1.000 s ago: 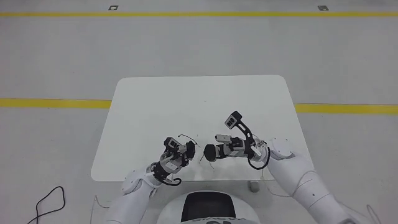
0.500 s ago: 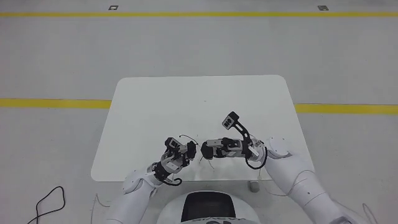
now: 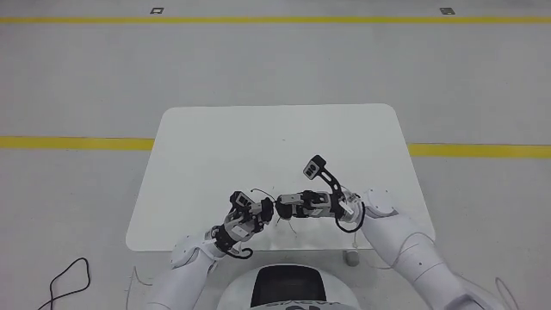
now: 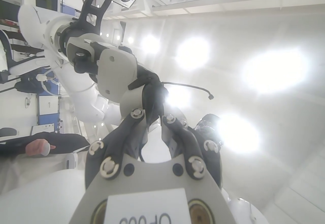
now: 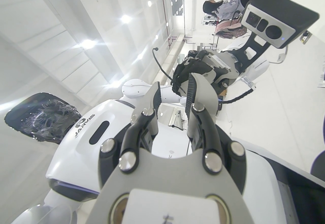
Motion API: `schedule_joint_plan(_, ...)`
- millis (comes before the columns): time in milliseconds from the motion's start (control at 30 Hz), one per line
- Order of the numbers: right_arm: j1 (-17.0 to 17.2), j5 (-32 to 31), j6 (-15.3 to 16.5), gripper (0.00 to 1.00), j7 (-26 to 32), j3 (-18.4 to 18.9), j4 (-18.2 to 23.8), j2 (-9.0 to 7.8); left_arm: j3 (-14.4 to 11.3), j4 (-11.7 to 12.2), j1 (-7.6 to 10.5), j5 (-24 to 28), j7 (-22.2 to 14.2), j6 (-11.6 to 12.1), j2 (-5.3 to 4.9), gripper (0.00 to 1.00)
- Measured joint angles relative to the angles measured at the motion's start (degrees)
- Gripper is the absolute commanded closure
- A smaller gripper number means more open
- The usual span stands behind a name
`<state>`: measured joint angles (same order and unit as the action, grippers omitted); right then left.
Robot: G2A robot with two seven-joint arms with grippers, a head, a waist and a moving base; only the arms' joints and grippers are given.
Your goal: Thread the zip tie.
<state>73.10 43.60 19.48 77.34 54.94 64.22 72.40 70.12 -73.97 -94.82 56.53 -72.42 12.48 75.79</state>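
Note:
A thin black zip tie (image 4: 189, 86) curves out of my left gripper (image 4: 153, 90), which is shut on it. Its small head hangs free at the far end. In the top view both grippers meet above the table's near edge, the left gripper (image 3: 259, 210) just left of the right gripper (image 3: 281, 207). My right gripper (image 5: 174, 90) is open, its ribbed fingers (image 5: 156, 94) on either side of the left gripper's black fingertips (image 5: 185, 70). The zip tie (image 5: 160, 63) arcs away from those fingertips, and a short strand of it runs down between my right fingers.
The white table (image 3: 215, 155) lies below both arms, its near edge right under the grippers. A thin pale strand (image 3: 293, 226) lies on the table by the right gripper. The far half of the table has free room.
My right gripper has moved left across the gap until its open fingers reach the left gripper's tips. The left gripper has kept the zip tie and barely shifted.

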Motion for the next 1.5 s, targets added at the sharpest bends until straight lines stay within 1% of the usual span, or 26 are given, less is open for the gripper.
schedule_joint_plan(333,-0.46,-0.42,0.0,0.85,0.71,0.45,-1.75,1.01,-0.85,-0.11,0.15,0.14,0.19,0.21,-0.56,1.0)
schedule_joint_plan(367,-0.58,-0.58,0.0,0.92,0.71,0.49,-2.33,1.29,-1.14,-0.06,0.23,0.27,0.26,0.26,-0.73,1.0)
schedule_joint_plan(500,-0.63,-0.63,0.0,0.94,0.75,0.54,-2.52,1.4,-1.26,-0.03,0.27,0.35,0.29,0.32,-0.8,1.0)
schedule_joint_plan(533,-0.67,-0.67,0.0,0.96,0.82,0.59,-2.66,1.48,-1.35,-0.01,0.3,0.39,0.31,0.38,-0.86,1.0)
schedule_joint_plan(567,-0.69,-0.71,0.0,1.0,0.87,0.64,-2.74,1.54,-1.42,0.0,0.32,0.43,0.34,0.43,-0.9,1.0)
schedule_joint_plan(933,-0.61,-1.58,0.0,1.0,1.26,1.33,-3.28,2.04,-2.22,0.1,0.47,1.09,0.71,1.09,-1.4,1.0)
schedule_joint_plan(1500,-0.48,-4.31,0.0,1.0,0.31,2.13,-3.79,2.34,-3.22,0.23,0.85,2.27,1.55,1.76,-2.05,1.0)
